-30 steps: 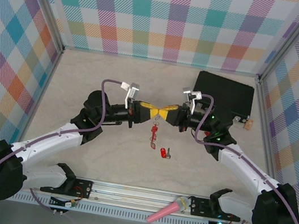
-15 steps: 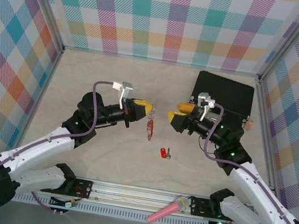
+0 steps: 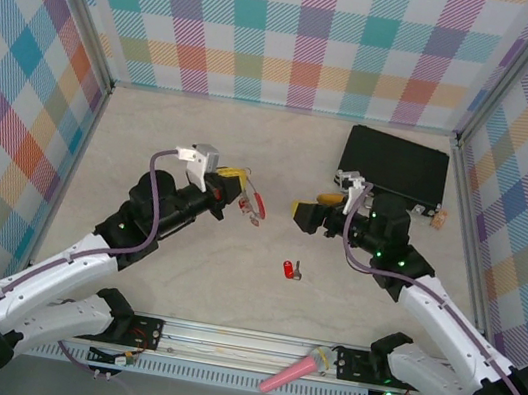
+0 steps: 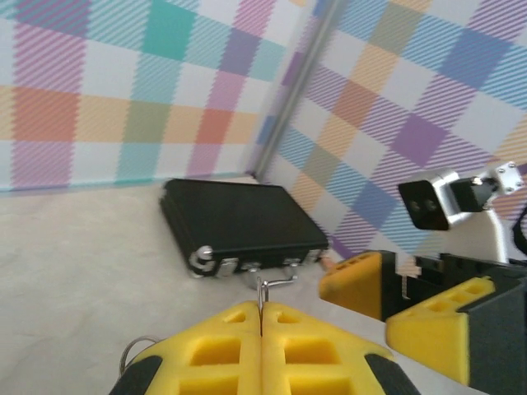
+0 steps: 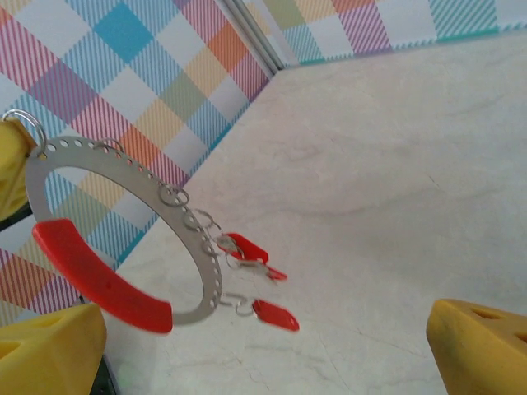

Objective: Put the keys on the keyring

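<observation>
Well, I see the left jaws pressed together on the keyring (image 5: pixel 99 276), holding it up above the table (image 3: pixel 219 281). In the right wrist view the ring's red sleeve is on its lower side. A few red keys (image 5: pixel 247 248) hang from little loops on its metal band. The right jaws are spread wide, just beside the ring and not touching it. One more red key (image 3: pixel 290 269) lies flat on the table, nearer the arm bases than the ring. A black case (image 3: pixel 394 167) sits behind the right arm, by the back corner.
</observation>
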Action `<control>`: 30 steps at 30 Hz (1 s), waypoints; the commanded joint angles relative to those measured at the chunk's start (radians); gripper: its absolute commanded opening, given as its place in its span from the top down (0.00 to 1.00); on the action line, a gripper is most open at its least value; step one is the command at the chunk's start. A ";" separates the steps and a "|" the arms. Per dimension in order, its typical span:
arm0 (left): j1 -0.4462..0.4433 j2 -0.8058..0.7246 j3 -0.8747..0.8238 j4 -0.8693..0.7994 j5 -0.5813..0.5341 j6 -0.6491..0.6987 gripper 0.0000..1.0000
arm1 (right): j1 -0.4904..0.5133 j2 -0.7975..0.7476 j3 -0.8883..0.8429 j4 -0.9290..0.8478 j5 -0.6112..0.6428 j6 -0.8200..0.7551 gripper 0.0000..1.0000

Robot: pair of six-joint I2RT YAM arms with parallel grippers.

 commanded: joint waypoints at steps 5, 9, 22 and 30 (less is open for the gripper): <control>-0.021 -0.024 -0.004 -0.063 -0.174 0.108 1.00 | 0.004 0.018 0.035 -0.014 0.018 0.012 0.01; -0.021 -0.025 -0.004 -0.066 -0.176 0.120 1.00 | 0.004 0.036 0.044 -0.013 0.012 0.025 0.01; -0.020 -0.003 0.027 -0.039 0.020 -0.051 1.00 | 0.004 0.045 0.065 -0.049 0.049 0.089 0.01; -0.012 0.061 0.110 -0.083 0.019 -0.275 1.00 | 0.005 0.025 0.036 -0.024 0.045 0.110 0.01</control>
